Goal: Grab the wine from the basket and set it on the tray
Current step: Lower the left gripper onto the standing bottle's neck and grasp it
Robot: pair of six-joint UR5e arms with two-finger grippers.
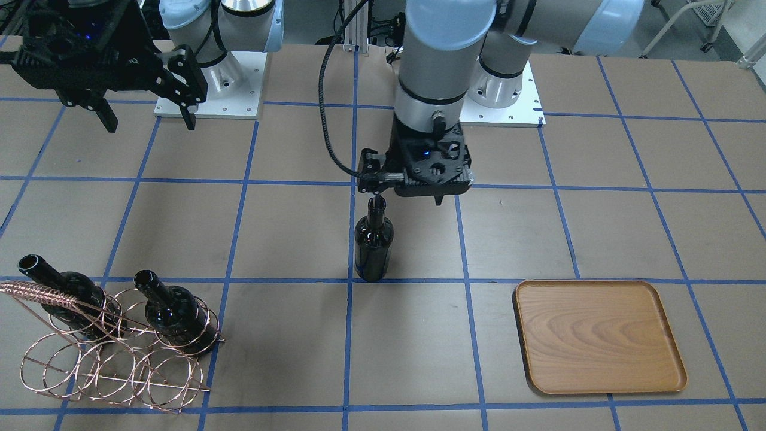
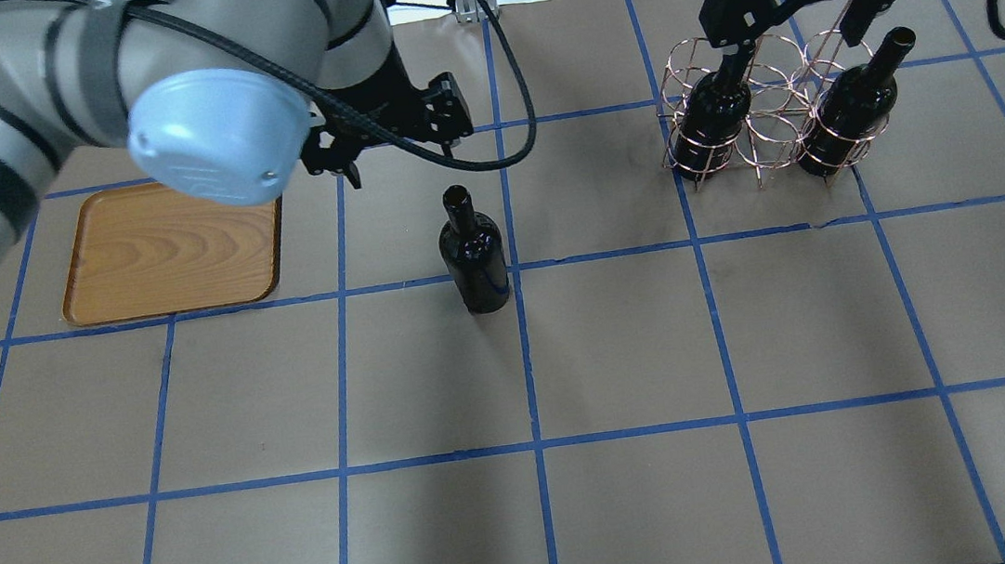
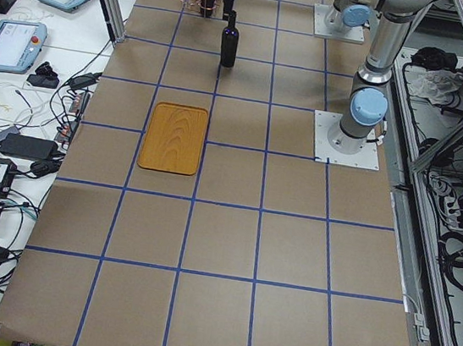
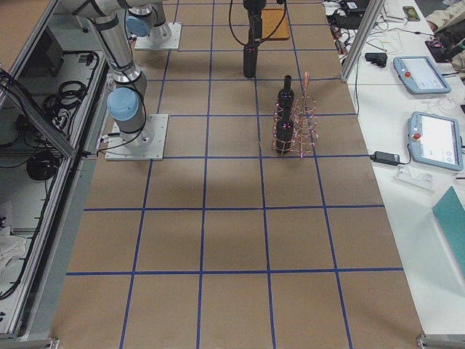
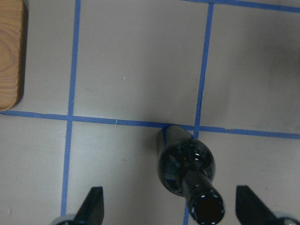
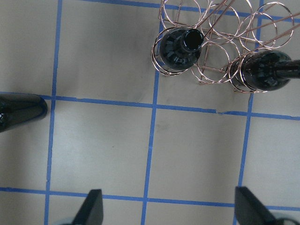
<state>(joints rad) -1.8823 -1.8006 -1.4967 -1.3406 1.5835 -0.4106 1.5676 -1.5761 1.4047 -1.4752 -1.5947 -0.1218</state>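
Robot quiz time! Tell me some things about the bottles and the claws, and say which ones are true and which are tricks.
1. Two bottles sit in the basket. True.
2. The third bottle lies on the tray. False: it stands upright on the table, away from the tray.
3. The left claw is open over the third bottle. True.
4. The right claw grips a bottle. False: it is open and holds nothing.

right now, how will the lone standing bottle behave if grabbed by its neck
The standing bottle is tall on a narrow base, so a nudge could tip it. Its glossy glass neck may slip in a loose grip. It looks rigid.
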